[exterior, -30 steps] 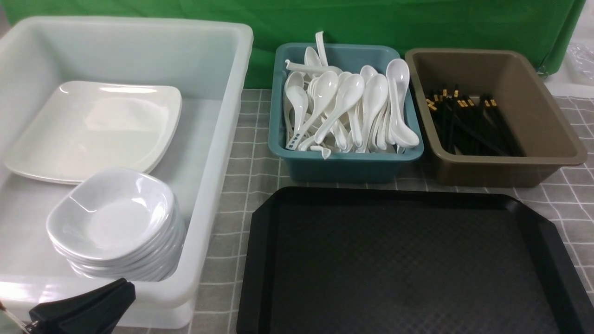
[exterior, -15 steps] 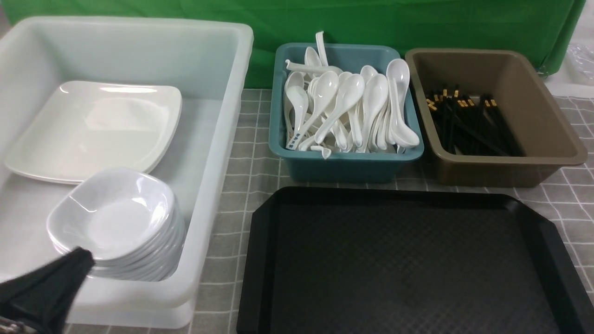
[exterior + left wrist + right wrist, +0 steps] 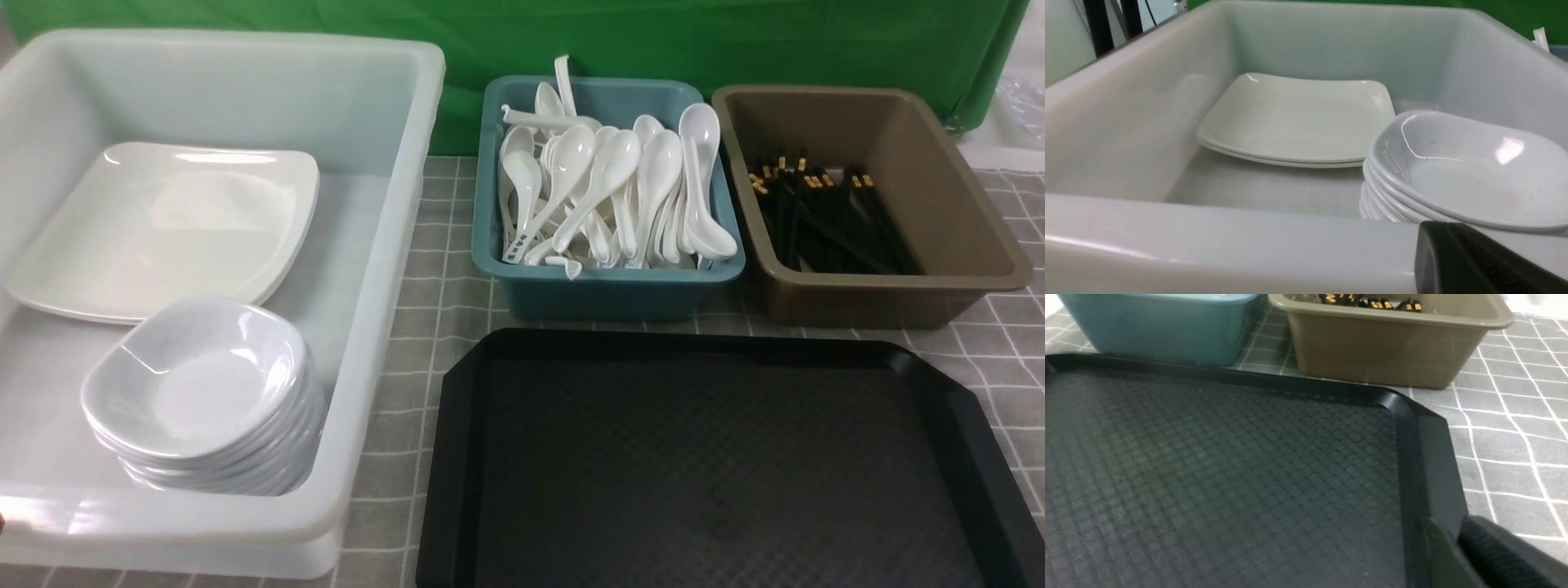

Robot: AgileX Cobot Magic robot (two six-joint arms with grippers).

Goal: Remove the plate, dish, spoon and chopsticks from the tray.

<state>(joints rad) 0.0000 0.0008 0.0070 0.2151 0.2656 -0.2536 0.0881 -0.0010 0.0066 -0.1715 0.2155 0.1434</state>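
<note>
Black textured plastic fills the near foreground: the tray [image 3: 718, 465] lies on the grey checked tablecloth [image 3: 441, 269] with nothing on its surface. In the right wrist view the right gripper [image 3: 1457, 555] hangs over the tray's near right rim; two finger edges show with a narrow slit between them, holding nothing, though how wide they stand I cannot tell. To the left sits a big translucent white tub [image 3: 384, 245]. In the left wrist view only one dark finger of the left gripper [image 3: 1470, 265] shows, just outside the tub's near wall; its pincer is closed together and empty. Inside the tub, nearest, is the dish [image 3: 196, 384], topmost on a stack of like dishes; behind it lies the plate [image 3: 163, 224], flat on another plate. Beyond the tray, a teal bin [image 3: 604, 286] holds a heap of white spoons, the spoon [image 3: 702, 180] lying at the heap's right edge. Right of it, a brown bin [image 3: 963, 237] holds the chopsticks [image 3: 824, 220] among other pairs
</note>
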